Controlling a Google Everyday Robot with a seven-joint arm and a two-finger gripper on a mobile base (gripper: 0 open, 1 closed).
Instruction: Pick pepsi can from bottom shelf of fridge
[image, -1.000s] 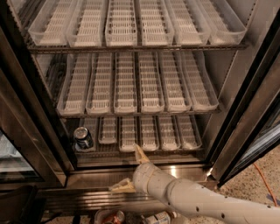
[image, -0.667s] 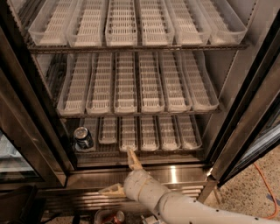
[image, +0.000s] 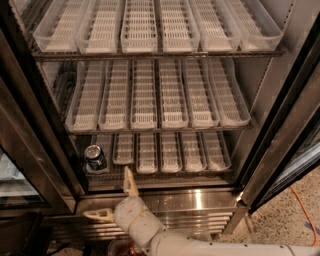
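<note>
Fridge (image: 200, 201) is open and fills most of my frame. The bottom shelf (image: 172, 173) runs across the lower middle. My arm (image: 215, 247) comes in along the bottom edge from the lower right and bends up at the wrist. The gripper (image: 114, 199) is low and left of centre, fingers spread wide, holding nothing. The pepsi can (image: 94, 157) stands upright at the shelf's left end, just up-left of the upper fingertip, not touching.
</note>
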